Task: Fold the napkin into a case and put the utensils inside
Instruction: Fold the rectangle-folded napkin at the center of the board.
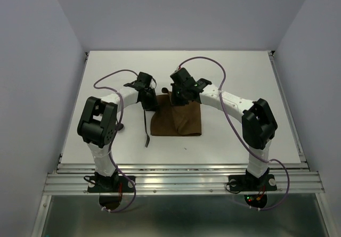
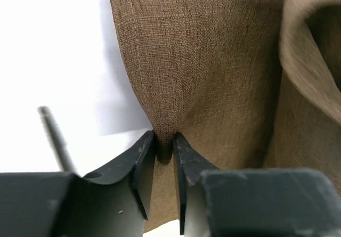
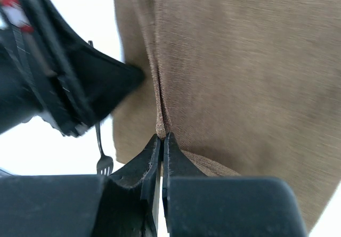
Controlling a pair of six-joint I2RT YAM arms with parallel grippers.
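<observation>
The dark brown napkin (image 1: 178,122) lies on the white table, its far edge lifted into folds. My left gripper (image 1: 151,103) is at the middle of the napkin's left edge, and its jaws (image 2: 164,145) pinch a ridge of the cloth (image 2: 213,61). My right gripper (image 1: 178,97) is at the far edge, shut (image 3: 162,137) on a thin fold of the napkin (image 3: 240,77). A thin dark fork (image 1: 146,128) lies just left of the napkin, and its tines (image 3: 103,163) and handle (image 2: 53,133) show. No case is in view.
A short dark shape (image 1: 121,125) lies beside my left arm's elbow, partly hidden. The table's raised rails run along the left, right and near edges. In the right wrist view my left gripper (image 3: 69,82) is close on the left.
</observation>
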